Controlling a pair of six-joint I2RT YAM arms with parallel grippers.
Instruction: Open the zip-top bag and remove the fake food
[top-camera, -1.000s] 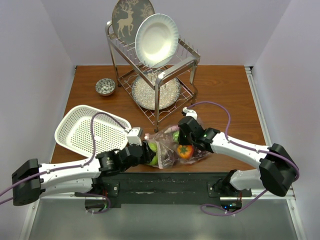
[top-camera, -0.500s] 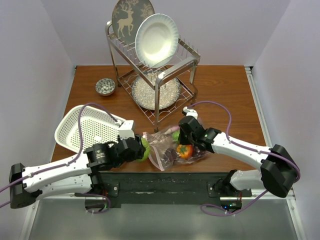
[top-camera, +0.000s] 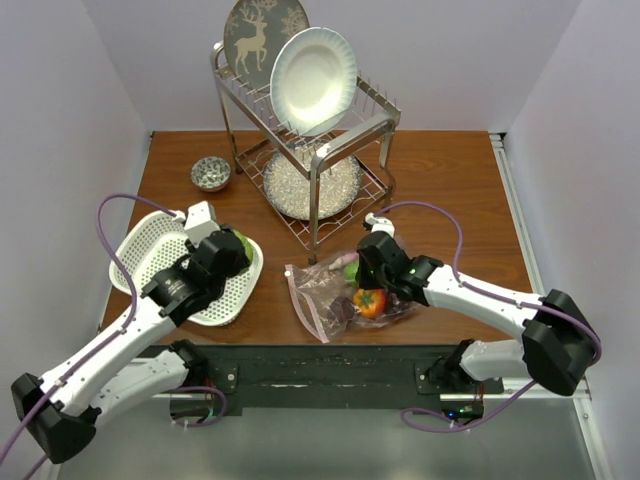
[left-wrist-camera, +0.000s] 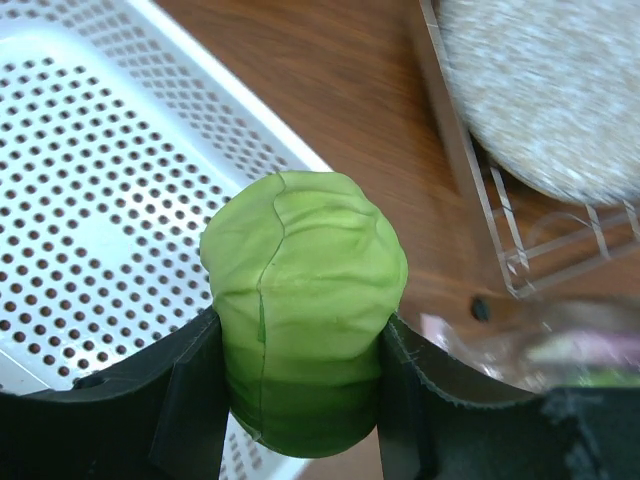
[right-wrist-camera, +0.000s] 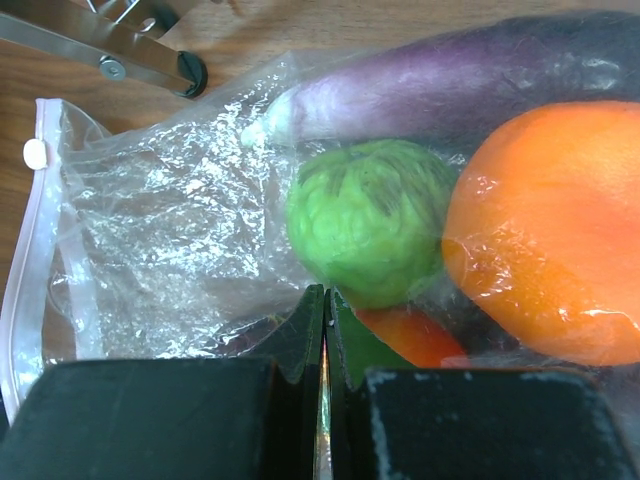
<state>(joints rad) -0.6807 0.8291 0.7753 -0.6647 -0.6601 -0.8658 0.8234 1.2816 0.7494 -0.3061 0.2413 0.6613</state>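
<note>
The left gripper (top-camera: 232, 250), pinching the green cabbage (left-wrist-camera: 300, 340), has swung from the bag (top-camera: 322, 296) at lower centre to above the white basket (top-camera: 150, 262) at left. The right gripper (right-wrist-camera: 325, 325), fingers pressed together, apparently pinches the bag's plastic. Other fake food (right-wrist-camera: 545, 230) remains inside.

Pale lilac walls (top-camera: 60, 120) on three sides; brown wood-grain worktop (top-camera: 450, 190); two-tier metal dish rack (top-camera: 372, 122) at rear; soft even light.
</note>
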